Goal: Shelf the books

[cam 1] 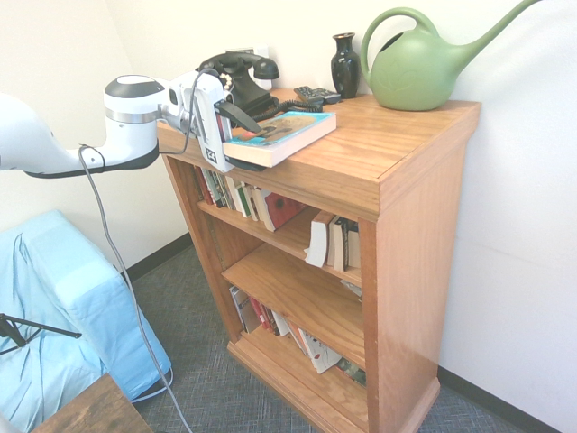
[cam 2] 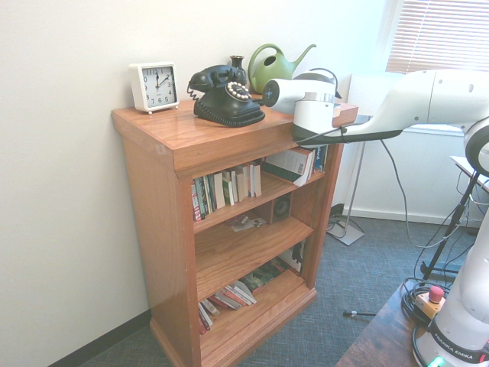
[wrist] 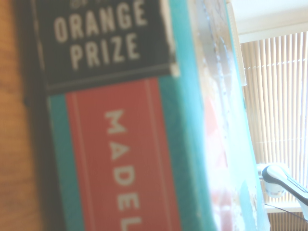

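Arm: reaches nearly level toward 3 o'clock, over the shelf (cam 1: 361,171) top.
Fingers (cam 1: 236,115): spread, straddling the book (cam 1: 281,135) spine.

In the wrist view the paperback's spine (wrist: 115,159) is blurred and cut off, reading only "ORANGE PRIZE" and "MADEL". In the second exterior view the arm hides the book. Spine titles of the shelved books (cam 1: 239,194) are too small to read.

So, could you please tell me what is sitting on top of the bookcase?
On the bookcase top: turquoise paperback, black telephone, clock, dark vase, green watering can. The arm hides the paperback in the second exterior view.
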You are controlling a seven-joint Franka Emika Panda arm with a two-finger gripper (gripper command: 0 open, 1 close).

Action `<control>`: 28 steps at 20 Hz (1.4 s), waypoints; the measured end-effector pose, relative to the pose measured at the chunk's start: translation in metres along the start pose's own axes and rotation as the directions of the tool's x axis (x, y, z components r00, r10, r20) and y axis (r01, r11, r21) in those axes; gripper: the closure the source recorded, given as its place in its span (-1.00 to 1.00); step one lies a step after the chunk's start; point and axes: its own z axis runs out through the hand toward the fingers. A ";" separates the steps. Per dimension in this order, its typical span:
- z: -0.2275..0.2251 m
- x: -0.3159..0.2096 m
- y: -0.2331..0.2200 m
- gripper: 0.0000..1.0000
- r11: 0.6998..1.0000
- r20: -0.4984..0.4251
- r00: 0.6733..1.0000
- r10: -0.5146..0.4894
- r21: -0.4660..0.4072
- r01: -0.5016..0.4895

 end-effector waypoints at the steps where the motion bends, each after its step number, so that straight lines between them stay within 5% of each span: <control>1: 0.000 -0.001 -0.001 1.00 1.000 0.000 1.000 -0.002 0.000 0.002; 28: 0.018 0.013 0.011 1.00 1.000 0.031 1.000 0.001 0.030 -0.002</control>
